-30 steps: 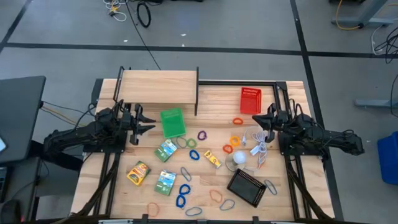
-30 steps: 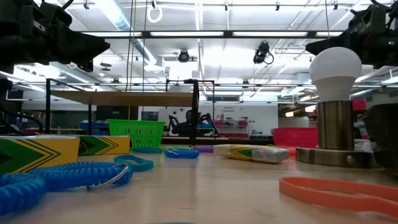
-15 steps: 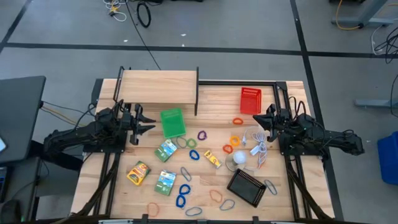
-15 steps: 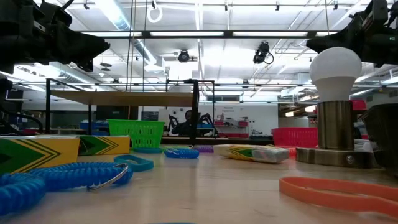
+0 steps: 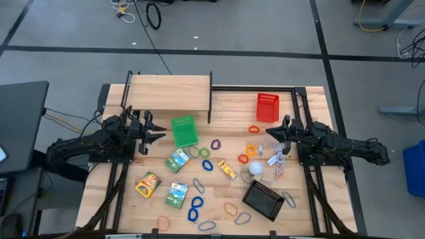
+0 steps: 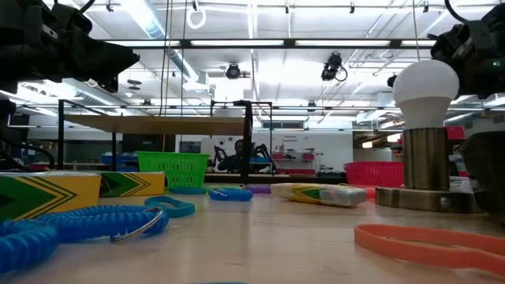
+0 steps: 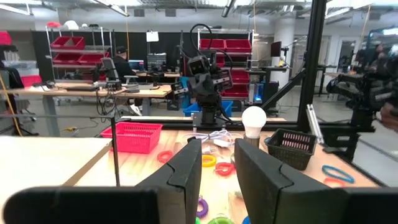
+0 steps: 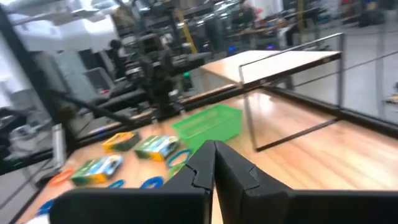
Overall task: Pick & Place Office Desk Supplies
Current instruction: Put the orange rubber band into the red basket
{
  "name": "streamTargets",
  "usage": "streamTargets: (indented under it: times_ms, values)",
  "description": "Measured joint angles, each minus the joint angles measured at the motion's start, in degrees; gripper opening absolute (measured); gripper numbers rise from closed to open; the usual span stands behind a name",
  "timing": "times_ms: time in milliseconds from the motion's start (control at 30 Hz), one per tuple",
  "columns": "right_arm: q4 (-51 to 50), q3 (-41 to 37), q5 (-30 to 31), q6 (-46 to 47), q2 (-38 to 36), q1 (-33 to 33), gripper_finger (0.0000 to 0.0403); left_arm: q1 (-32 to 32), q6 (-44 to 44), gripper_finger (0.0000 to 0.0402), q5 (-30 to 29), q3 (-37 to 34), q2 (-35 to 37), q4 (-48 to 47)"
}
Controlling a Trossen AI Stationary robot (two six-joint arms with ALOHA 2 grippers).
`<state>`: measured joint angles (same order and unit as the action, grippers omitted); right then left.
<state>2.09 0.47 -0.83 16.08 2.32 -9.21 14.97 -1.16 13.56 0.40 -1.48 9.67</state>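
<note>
**Supplies scattered, both arms above the surface, nothing held**

Supplies lie across the middle and near half of the surface [image 5: 226,109]: coloured loops such as the orange loop [image 5: 254,129] and the purple loop [image 5: 215,143], three printed packets, one of them beside the green basket [image 5: 184,131], and a small yellow piece [image 5: 227,170].

Your right gripper [image 5: 271,132] hangs over the right side, fingers pressed together and holding nothing. The relation that matters: the orange loop sits just beside its fingertips, slightly toward the red basket [image 5: 267,107], so the right arm is plainly the nearer one for it. The loop lies flat with its longer axis running roughly across the surface. You will likely need to open the fingers before descending.

Your left gripper [image 5: 159,133] waits at the left, just beside the green basket, its fingers [image 7: 184,171] parted a little with nothing between them. It is nearer to the packet [image 5: 177,159] below the basket.

The high view gives you the layout. The low view hides that, but shows the lamp [image 6: 426,134] standing tall near the right arm, so I judge it worth clearing on any sweep. The right wrist view looks past the closed fingers toward the green basket and packets, not at the orange loop.
</note>
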Motion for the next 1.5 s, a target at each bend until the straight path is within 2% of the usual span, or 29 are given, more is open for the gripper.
streamTargets:
  times_ms: [100, 200, 333, 400, 500, 633, 767, 867, 933, 1000, 1167, 1333, 1500]
  values:
    - [0.43, 0.02, -1.35, -0.19, 0.75, 0.06, 0.0053, 0.02, -0.97, 0.0104, -0.13, 0.00, 0.00, 0.02]
    - [1.21, 0.01, -1.92, -1.77, 2.18, 0.04, 0.0105, 0.00, -1.01, 0.0104, -1.09, 0.00, 0.00, 0.01]
    - [5.65, 0.09, -5.00, -3.75, 6.25, 0.04, 0.0178, 0.02, -0.96, 0.0104, -1.09, -0.01, 0.00, 0.02]
    - [6.14, 1.51, -5.39, -4.06, 9.27, 0.06, 0.0198, 0.02, -1.05, 0.0104, -1.09, 0.00, 0.00, 0.02]
    - [6.31, 5.47, -5.30, -5.94, 15.55, 0.52, 0.0203, 0.02, -2.93, 0.0104, -1.12, 0.00, 0.00, 0.02]
    - [6.27, 12.71, -5.04, -12.48, 26.92, 3.90, 0.0187, 0.02, -6.07, 0.0104, -1.54, 0.00, 0.00, 0.02]
    - [6.07, 19.82, -2.22, -18.33, 39.06, 8.38, 0.0173, 0.02, -7.44, 0.0104, -1.75, -0.01, 0.00, 0.02]
    - [3.40, 24.96, 0.84, -20.89, 47.17, 11.32, 0.0172, 0.02, -9.41, 0.0104, -7.24, -0.01, 0.00, 0.67]
    - [-1.42, 28.64, 3.50, -21.35, 51.69, 13.51, 0.0173, 0.03, -11.50, 0.0104, -10.94, 0.00, 0.00, 0.15]
    - [-8.27, 33.01, 5.94, -21.35, 55.43, 16.07, 0.0173, 0.02, -12.03, 0.0104, -11.89, -0.02, -0.02, 0.15]
    - [-32.26, 45.42, 12.43, -16.78, 62.35, 23.62, 0.0174, 0.02, -12.76, 0.0104, -5.51, -0.01, -0.02, -1.76]
    - [-56.46, 57.60, 15.24, -5.17, 67.06, 30.81, 0.0174, 0.00, -12.31, 0.0104, -6.84, -0.02, -0.45, -5.50]
    - [-70.62, 65.63, 12.36, 9.92, 69.99, 36.56, 0.0174, 0.02, -10.06, 0.0104, -8.59, -0.01, -2.15, -6.15]
